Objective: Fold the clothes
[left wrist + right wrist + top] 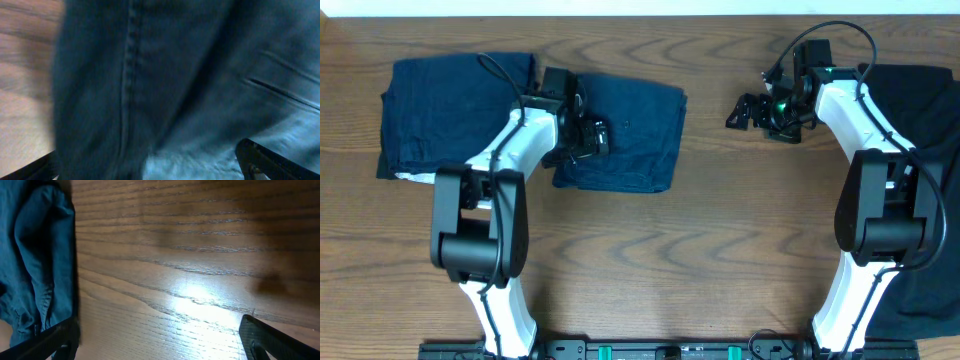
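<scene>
Wood table (720, 250). Black garment (935, 95) at right edge. Folded navy denim (450, 115) far left, second navy piece (640, 130) beside it. Left arm (505, 145) bent over that piece; left gripper (590, 135) low on it, jaws wide, unclamped. Right arm (850, 110) wrist turned left; right gripper (740, 112) above bare wood, jaws wide.

Quick count fwiw: there were 3 pieces of clothes on 1 wooden table (720, 250). 2 were navy, the left navy piece (440, 110) and the middle navy piece (640, 130), and 1 was the black piece (935, 100) at the right edge. Couldn't tell if that black one was 1 garment or more tbh. Robot arms: 2, left arm (505, 150) and right arm (855, 115). Grippers: 2 as well, left gripper (590, 135) and right gripper (745, 110), w/ 2 fingers each.
</scene>
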